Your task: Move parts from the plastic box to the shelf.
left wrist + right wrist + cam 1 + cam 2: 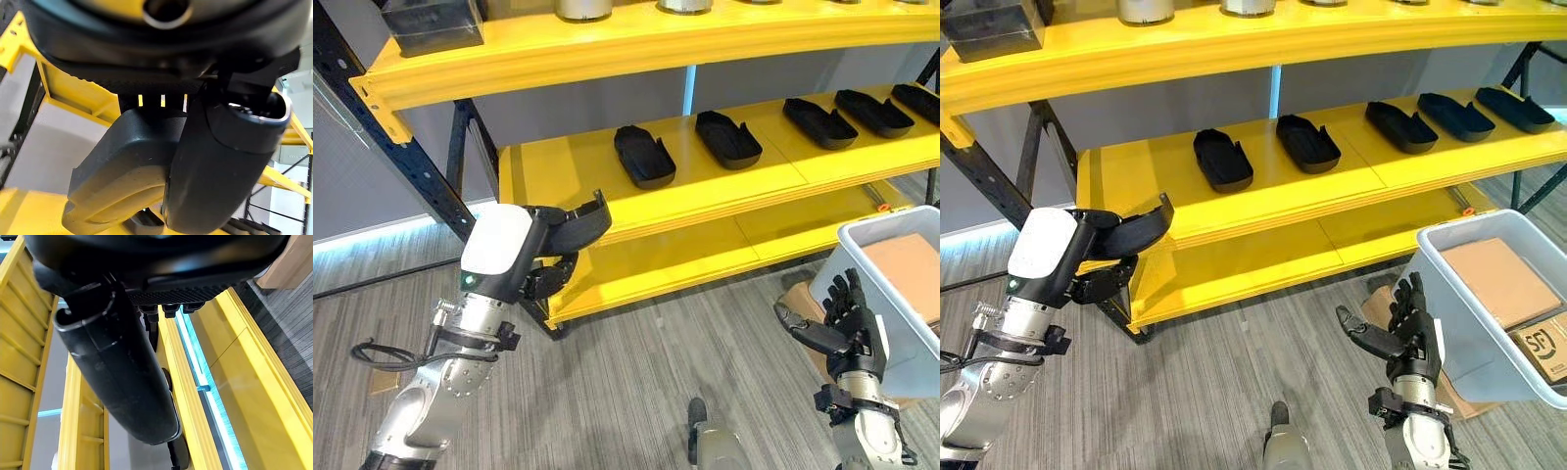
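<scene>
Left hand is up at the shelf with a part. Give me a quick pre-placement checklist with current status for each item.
1. Black part gripped in left hand: ok, fingers curled round it.
2. Free space on the middle shelf left of the nearest placed part: ok.
3. Part over the shelf board: not ok, it sits at the front edge.
4. Placed parts in a tidy row: ok.
5. Right hand out of the way: ok, open beside the plastic box.
6. Parts left in the box: cannot tell.

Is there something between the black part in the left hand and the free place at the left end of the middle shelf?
Nothing visible is in the way. The left hand holds the black part just before the middle shelf, whose left end is bare. The nearest placed part lies further right.
</scene>
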Controlling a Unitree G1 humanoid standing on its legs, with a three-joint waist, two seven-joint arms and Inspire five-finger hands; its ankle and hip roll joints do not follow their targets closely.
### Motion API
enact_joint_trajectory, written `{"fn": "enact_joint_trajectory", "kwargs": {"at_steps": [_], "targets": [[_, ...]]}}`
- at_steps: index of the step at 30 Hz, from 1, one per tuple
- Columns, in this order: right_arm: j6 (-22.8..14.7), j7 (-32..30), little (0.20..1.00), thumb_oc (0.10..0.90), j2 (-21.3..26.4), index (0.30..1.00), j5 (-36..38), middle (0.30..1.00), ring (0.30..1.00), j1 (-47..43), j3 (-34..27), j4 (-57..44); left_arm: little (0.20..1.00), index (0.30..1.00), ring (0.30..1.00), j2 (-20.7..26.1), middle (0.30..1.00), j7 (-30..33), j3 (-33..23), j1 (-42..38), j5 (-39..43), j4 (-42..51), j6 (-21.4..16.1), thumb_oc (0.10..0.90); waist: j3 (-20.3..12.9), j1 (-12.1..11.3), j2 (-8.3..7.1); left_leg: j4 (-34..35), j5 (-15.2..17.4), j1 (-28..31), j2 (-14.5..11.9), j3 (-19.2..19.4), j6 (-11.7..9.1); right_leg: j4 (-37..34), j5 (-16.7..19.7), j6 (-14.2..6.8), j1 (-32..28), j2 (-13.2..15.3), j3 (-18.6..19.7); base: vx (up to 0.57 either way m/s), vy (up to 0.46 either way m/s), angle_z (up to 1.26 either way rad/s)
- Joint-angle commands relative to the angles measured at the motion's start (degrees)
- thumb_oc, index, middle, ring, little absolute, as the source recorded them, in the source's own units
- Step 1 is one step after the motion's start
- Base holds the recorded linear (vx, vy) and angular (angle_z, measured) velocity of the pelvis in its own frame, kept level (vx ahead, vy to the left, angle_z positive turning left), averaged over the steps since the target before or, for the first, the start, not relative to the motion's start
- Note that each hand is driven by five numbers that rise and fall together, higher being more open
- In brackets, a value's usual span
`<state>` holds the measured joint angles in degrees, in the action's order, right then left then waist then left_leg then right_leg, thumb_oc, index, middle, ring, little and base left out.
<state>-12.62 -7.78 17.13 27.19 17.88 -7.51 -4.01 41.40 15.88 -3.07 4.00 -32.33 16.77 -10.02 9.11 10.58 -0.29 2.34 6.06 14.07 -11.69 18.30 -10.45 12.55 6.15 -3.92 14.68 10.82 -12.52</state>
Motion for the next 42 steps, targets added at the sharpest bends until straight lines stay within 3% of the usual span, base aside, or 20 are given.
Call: {"fn": "enact_joint_trajectory", "kwargs": {"at_steps": [1,11,21,28,35,42], "targets": [[-4.56,0.69,1.000,0.900,1.00,1.000,-0.99,1.000,1.000,-1.42,-1.22,-6.38,0.300,0.300,0.300,2.22,0.300,8.98,-7.94,-5.11,-1.40,3.47,-0.10,0.400,-4.76,0.25,-1.77,-1.18,2.65,0.02,3.08,-1.47,6.07,-4.30,-0.98,-7.46,-5.83,5.26,0.08,0.02,-0.023,0.04],[-3.63,2.64,1.000,0.900,2.09,1.000,-1.49,1.000,1.000,-1.45,0.51,-6.99,0.300,0.300,0.300,4.31,0.300,11.53,-4.47,-14.47,-4.29,-5.51,3.96,0.400,-3.91,1.04,-1.35,-0.01,1.33,0.62,1.42,-1.46,5.14,-1.78,-2.57,-6.84,-4.45,4.32,-0.57,0.01,-0.036,0.01],[-4.30,3.08,1.000,0.900,4.42,1.000,-1.14,1.000,1.000,-3.52,2.26,-7.32,0.300,0.300,0.300,8.74,0.300,14.12,5.65,-32.30,-5.14,-19.75,7.75,0.400,0.59,2.85,-0.27,-2.79,-0.39,-4.88,-1.57,-1.54,3.78,3.47,-4.72,-6.02,2.32,3.75,-0.83,-0.03,-0.050,0.06],[-5.79,2.31,1.000,0.900,5.80,1.000,-0.93,1.000,1.000,-5.11,3.27,-7.73,0.300,0.300,0.300,12.40,0.300,15.34,12.95,-43.38,-4.69,-27.73,8.96,0.400,2.95,3.55,0.06,-4.21,-1.98,-9.72,-3.15,-2.34,2.90,5.96,-5.46,-5.30,7.51,2.86,-1.01,-0.04,-0.056,-0.02],[-6.89,1.89,1.000,0.900,6.53,1.000,-1.11,1.000,1.000,-5.73,3.85,-8.02,0.300,0.300,0.300,14.57,0.300,15.57,19.29,-51.20,-4.54,-33.21,9.34,0.400,3.90,4.34,0.26,-3.66,-2.80,-10.83,-3.88,-1.94,2.51,7.33,-5.95,-5.04,10.60,1.95,-0.83,0.00,-0.036,-0.03],[-8.35,1.76,1.000,0.900,7.16,1.000,-1.18,1.000,1.000,-6.02,3.77,-8.09,0.300,0.300,0.300,19.28,0.300,14.36,25.84,-56.37,-5.91,-38.92,8.99,0.400,4.56,5.01,1.54,-2.83,-2.40,-10.84,-4.45,-1.44,2.16,9.15,-7.57,-5.95,13.38,0.89,0.20,0.05,-0.002,-0.05]]}}
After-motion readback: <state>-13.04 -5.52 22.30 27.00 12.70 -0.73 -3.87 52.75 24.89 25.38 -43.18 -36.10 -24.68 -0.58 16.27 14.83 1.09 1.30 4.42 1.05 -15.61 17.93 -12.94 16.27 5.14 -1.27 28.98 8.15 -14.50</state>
